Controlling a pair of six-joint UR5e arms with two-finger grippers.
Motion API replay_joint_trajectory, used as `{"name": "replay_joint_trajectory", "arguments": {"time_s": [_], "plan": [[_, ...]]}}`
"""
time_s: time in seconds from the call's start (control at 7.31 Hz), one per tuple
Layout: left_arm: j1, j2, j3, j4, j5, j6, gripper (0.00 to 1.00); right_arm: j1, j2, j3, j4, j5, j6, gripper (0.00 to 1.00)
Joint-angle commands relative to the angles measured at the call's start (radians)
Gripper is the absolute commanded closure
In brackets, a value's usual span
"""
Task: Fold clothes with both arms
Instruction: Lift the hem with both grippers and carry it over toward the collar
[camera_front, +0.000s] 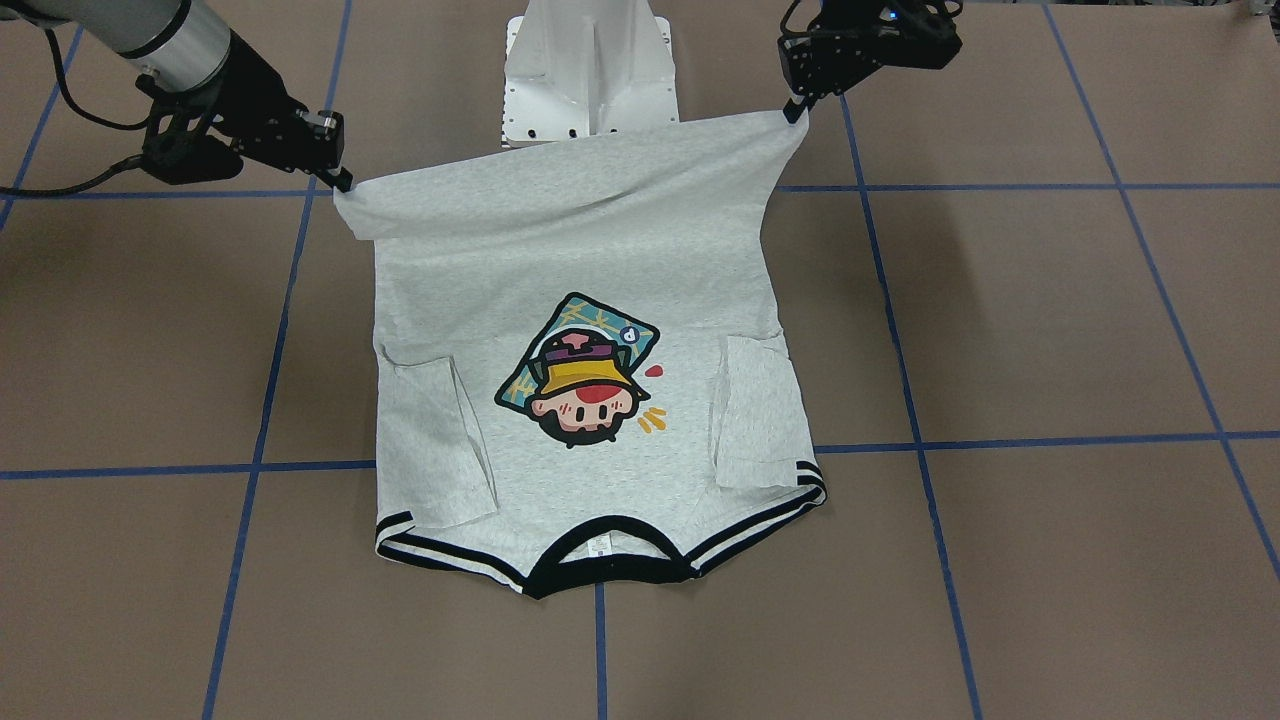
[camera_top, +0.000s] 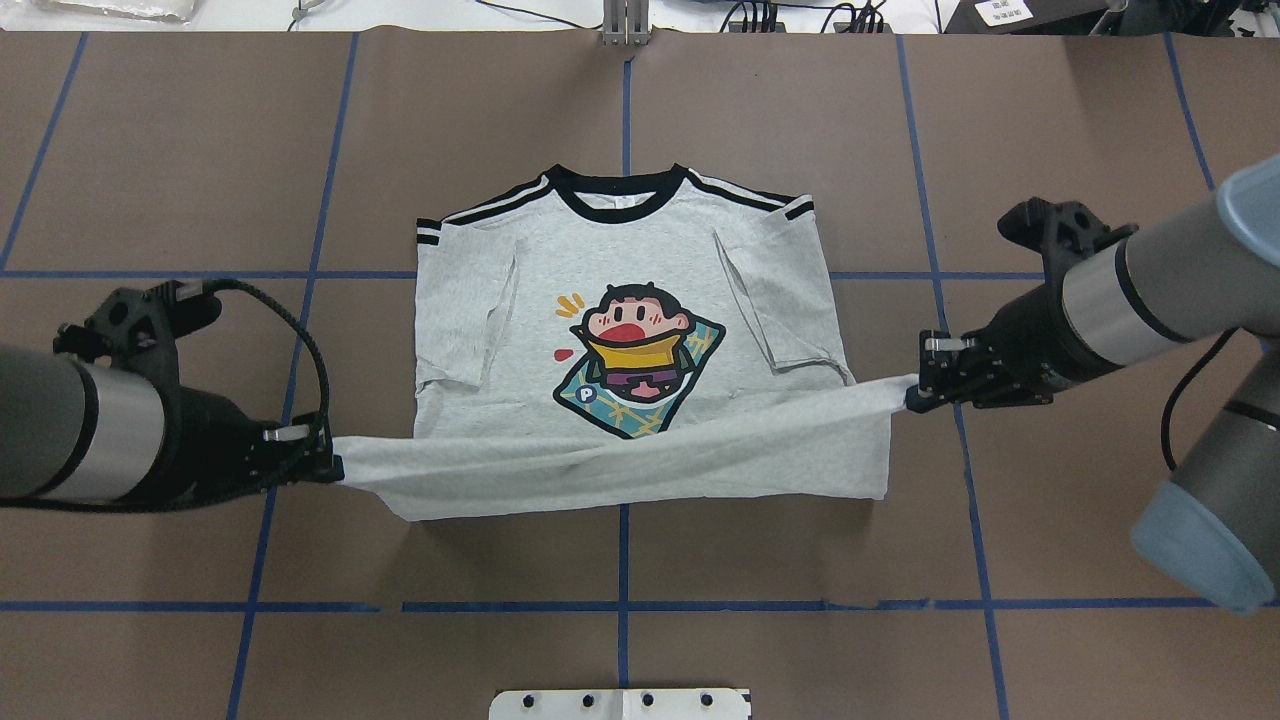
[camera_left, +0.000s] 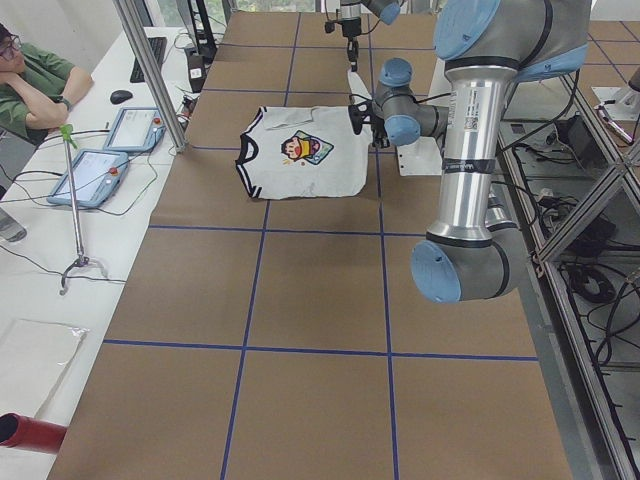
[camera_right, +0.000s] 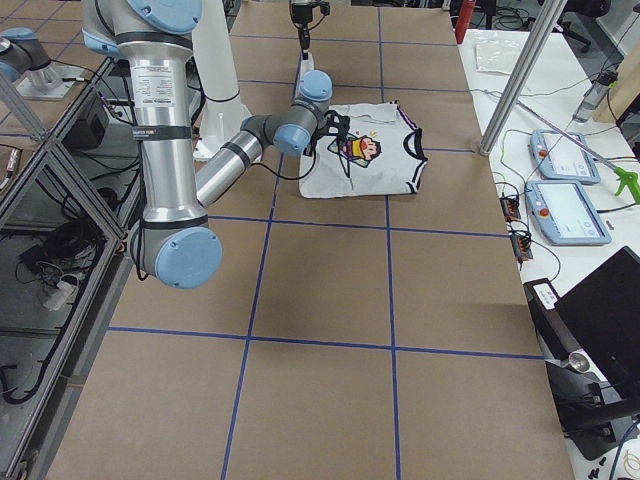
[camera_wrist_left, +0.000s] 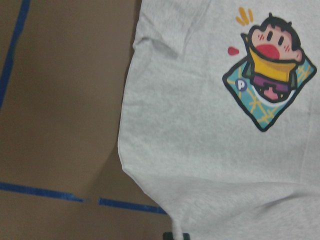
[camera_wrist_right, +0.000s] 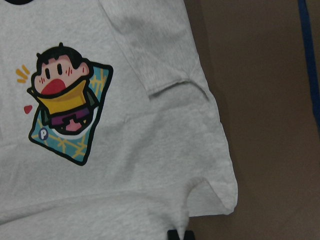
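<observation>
Our left gripper (camera_top: 335, 468) is pinched closed on one bottom corner of the T-shirt (camera_top: 650, 235), and our right gripper (camera_top: 912, 398) is pinched closed on the other. The hem (camera_top: 620, 465) hangs stretched between them, lifted off the table (camera_top: 200, 150) on the side toward its near edge. We judge the step in hand to be the bottom-to-top fold, carrying the hem over toward the collar. To do it well we should move both grippers together at matching height and pace. We should keep the hem taut enough not to sag early onto the print (camera_top: 640, 362), yet not so taut that the shirt drags toward the near edge, and lay the corners square with the shoulders. Beyond the grippers the rest of the shirt lies flat, front up, about the table's middle, with the sleeves (camera_top: 465, 310) folded inward over the body. Farthest off, the black collar (camera_top: 620, 187) faces the far edge, well apart from both grippers.
</observation>
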Motion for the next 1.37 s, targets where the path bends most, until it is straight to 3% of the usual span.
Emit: {"name": "replay_joint_trajectory", "arguments": {"time_s": [0.0,0.14,0.55,0.96,1.23], "plan": [[-0.117,-0.138,0.215,0.006,-0.040,0.020,1.00,0.072,0.136,-0.161,-0.001,-0.008,-0.018,1.00],[-0.140,-0.192,0.312,0.000,-0.037,0.022,1.00,0.082,0.196,-0.219,0.000,-0.011,-0.016,1.00],[-0.201,-0.207,0.409,-0.014,-0.032,0.089,1.00,0.095,0.310,-0.373,0.000,-0.057,-0.018,1.00],[-0.218,-0.292,0.581,-0.078,0.000,0.086,1.00,0.124,0.362,-0.473,0.002,-0.063,-0.020,1.00],[-0.232,-0.308,0.640,-0.136,0.000,0.086,1.00,0.135,0.362,-0.485,0.003,-0.063,-0.020,1.00]]}}
